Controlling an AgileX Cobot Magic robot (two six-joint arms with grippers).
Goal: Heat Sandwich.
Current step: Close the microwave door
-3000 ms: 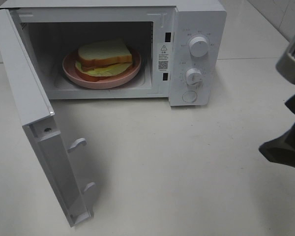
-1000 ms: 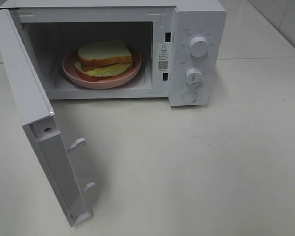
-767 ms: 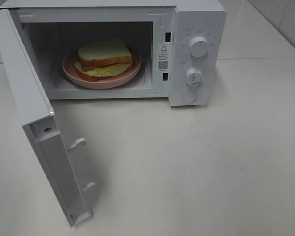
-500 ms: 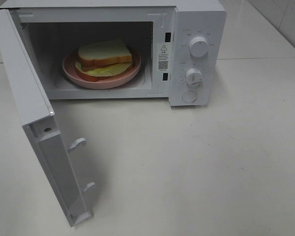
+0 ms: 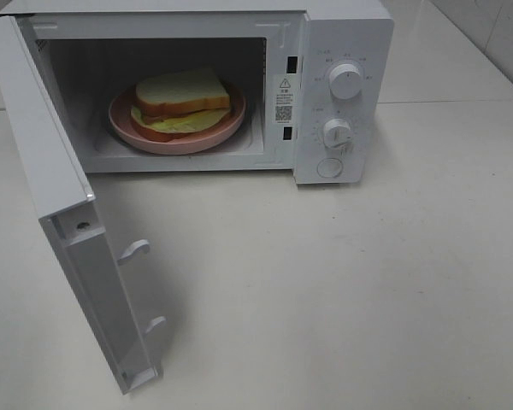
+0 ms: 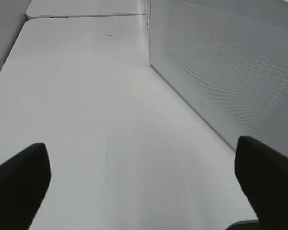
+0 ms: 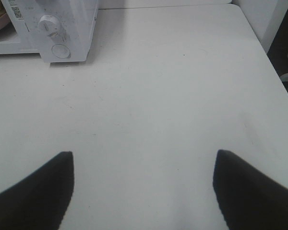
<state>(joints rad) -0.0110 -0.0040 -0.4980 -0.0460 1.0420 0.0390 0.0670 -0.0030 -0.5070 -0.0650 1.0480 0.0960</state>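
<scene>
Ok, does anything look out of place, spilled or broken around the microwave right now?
Nothing stands out. The sandwich sits flat on its pink plate inside the microwave, its filling poking out a little under the top slice, but nothing is spilled. The door hangs wide open, and the table in front shows no mess.

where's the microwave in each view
exterior high: the microwave spans the top of the picture, its door swung open at the left.
left wrist: a white perforated panel of it fills the picture's right; which face, I cannot tell.
right wrist: its control end sits in the picture's upper left corner.
shared: the round button under the lower knob; the left wrist view shares only the table.
</scene>
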